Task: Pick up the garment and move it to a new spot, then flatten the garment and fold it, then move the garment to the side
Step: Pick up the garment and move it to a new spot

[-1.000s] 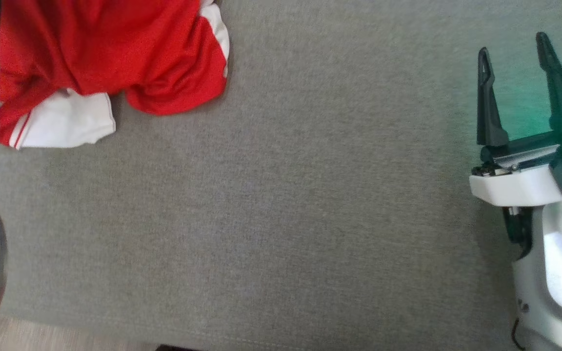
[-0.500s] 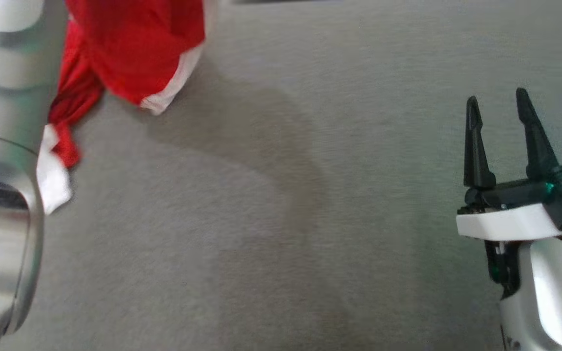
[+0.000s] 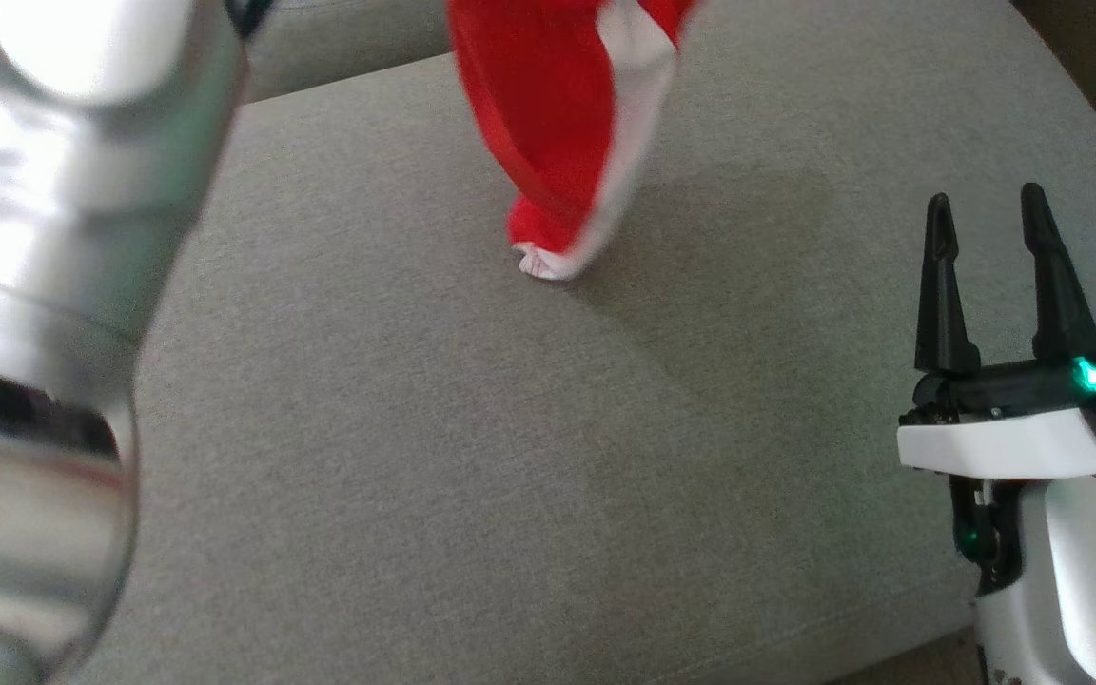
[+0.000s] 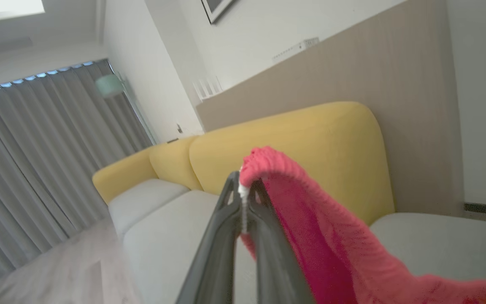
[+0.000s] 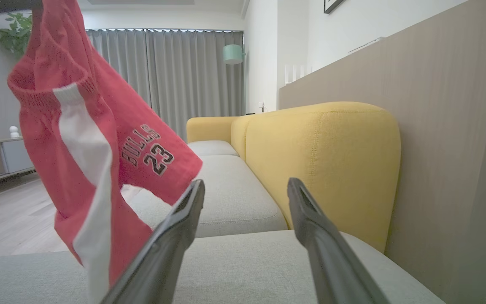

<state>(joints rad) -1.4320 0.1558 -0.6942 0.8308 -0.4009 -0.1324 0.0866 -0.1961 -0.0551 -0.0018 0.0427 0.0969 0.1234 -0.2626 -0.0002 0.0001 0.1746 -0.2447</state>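
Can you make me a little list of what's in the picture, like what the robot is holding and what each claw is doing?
held thing: red basketball shorts, white side stripe, printed BULLS 23
left claw: shut on an edge of the shorts, which hang down from it
right claw: open, holding nothing, over the seat
underneath: grey sofa seat cushion
behind: yellow sofa backrest

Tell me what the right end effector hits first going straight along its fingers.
Probably the yellow backrest: the right end effector points at it over the seat, with the shorts hanging to its left. Depth is unclear.
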